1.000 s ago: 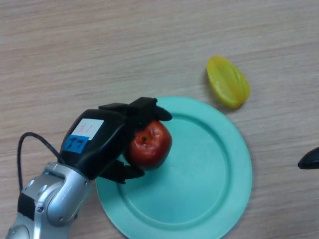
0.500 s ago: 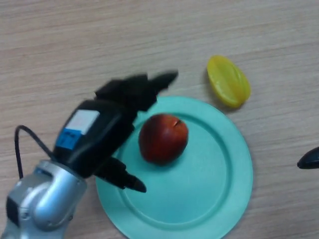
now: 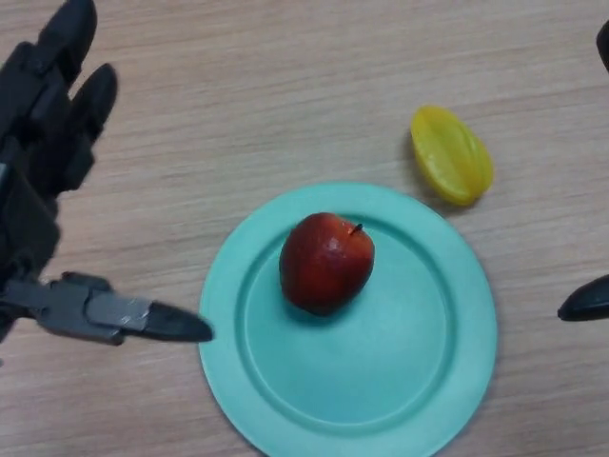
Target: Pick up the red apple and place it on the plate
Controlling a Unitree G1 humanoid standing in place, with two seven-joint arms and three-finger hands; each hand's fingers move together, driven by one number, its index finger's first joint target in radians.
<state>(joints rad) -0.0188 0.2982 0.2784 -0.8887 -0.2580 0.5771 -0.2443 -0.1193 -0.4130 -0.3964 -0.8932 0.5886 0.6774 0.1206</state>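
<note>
yellow fruit (image 3: 451,155) just beside plate (image 3: 428,381)

An apple (image 3: 326,263) sits on a plate (image 3: 419,381), left of its middle. A fruit (image 3: 451,154) lies on the tabletop (image 3: 266,95) just behind the plate's right rim. The left hand (image 3: 43,181) is left of the plate.

You'll see a yellow fruit (image 3: 452,154) (star-fruit shaped, ridged) lying on the wooden table (image 3: 285,95), toward its far right.
</note>
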